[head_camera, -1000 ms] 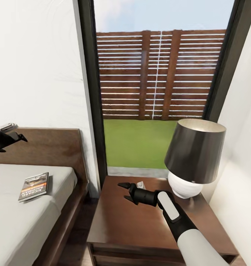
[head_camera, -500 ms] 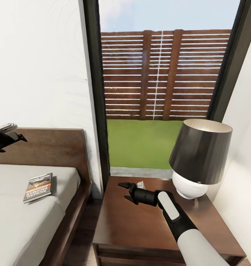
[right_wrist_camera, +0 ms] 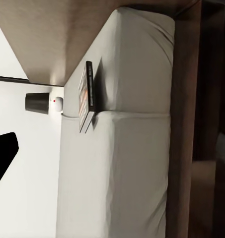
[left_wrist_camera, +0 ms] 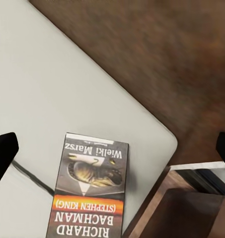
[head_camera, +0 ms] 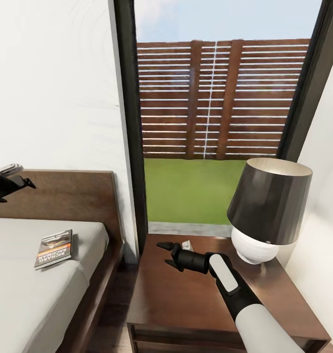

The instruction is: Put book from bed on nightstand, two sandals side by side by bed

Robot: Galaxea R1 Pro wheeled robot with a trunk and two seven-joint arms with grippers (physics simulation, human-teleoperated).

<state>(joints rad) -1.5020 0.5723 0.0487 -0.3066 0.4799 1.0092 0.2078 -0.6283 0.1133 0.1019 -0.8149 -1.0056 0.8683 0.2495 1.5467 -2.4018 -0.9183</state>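
The book, dark with an orange band, lies flat on the pale grey mattress of the bed, near the corner by the headboard. My left gripper hovers open above the bed; in its wrist view the book lies below the wide-spread fingertips. My right gripper hangs open and empty over the dark-brown nightstand. In the right wrist view the book shows edge-on on the mattress. The sandals are out of view.
A lamp with a dark shade and white base stands at the nightstand's back right. A small white object lies at its back edge. A tall dark-framed window is behind. A narrow strip of floor separates bed and nightstand.
The whole picture has drifted to the right, so the camera has turned a little left. Both arms hold the same pose, and the book lies where it was on the bed.
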